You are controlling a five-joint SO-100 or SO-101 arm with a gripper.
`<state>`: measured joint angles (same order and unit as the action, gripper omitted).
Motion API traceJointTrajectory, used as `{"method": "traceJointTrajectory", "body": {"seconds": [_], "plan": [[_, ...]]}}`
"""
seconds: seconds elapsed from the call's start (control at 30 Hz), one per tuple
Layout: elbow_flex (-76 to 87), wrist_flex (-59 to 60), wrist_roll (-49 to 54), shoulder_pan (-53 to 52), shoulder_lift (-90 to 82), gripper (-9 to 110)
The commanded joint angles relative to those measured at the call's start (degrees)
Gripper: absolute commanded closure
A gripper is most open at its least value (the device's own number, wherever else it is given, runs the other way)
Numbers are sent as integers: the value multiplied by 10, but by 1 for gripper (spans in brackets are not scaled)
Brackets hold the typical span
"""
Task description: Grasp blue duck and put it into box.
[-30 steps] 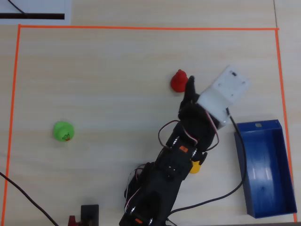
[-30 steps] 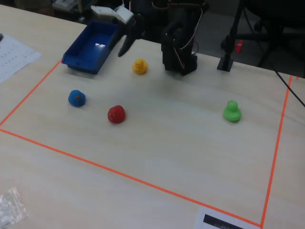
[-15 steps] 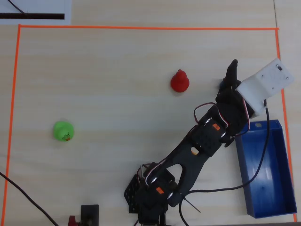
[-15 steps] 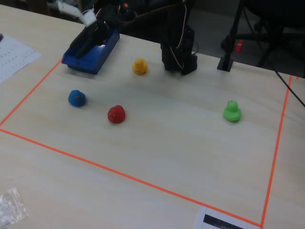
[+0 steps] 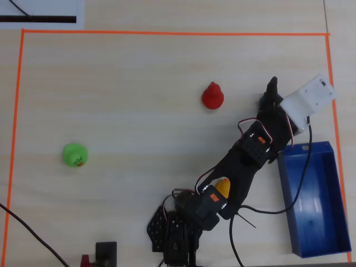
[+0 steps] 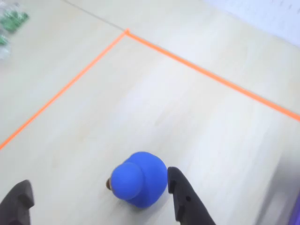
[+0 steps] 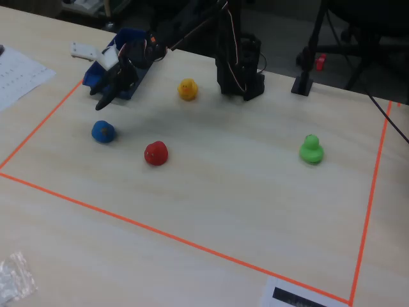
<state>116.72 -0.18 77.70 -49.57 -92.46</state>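
Observation:
The blue duck (image 6: 139, 178) stands on the light wooden table, small and bright blue with a tiny beak on its left in the wrist view. My gripper (image 6: 96, 183) is open above and behind it, and the right finger (image 6: 180, 194) is close beside the duck. In the fixed view the gripper (image 7: 102, 101) hovers just above and behind the duck (image 7: 103, 132). In the overhead view the gripper (image 5: 271, 94) covers nearly all of the duck (image 5: 261, 101). The dark-blue box (image 5: 286, 200) lies at the right edge, also seen in the fixed view (image 7: 137, 80).
A red duck (image 5: 212, 96) stands left of the gripper in the overhead view. A yellow duck (image 5: 223, 186) sits under the arm and a green duck (image 5: 74, 154) is far left. Orange tape (image 6: 197, 70) borders the work area. The arm base (image 7: 239, 64) stands at the back.

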Motion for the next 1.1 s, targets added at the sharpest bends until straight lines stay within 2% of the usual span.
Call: {"method": "traceJointTrajectory", "body": {"seconds": [0.0,0.93,1.0,1.07], "plan": [[-32,-37,-4,-4,17,62],[-54,-118,-1,9,183,64],[-54,-120,-1,11,187,65],[-54,-120,-1,12,190,72]]}}
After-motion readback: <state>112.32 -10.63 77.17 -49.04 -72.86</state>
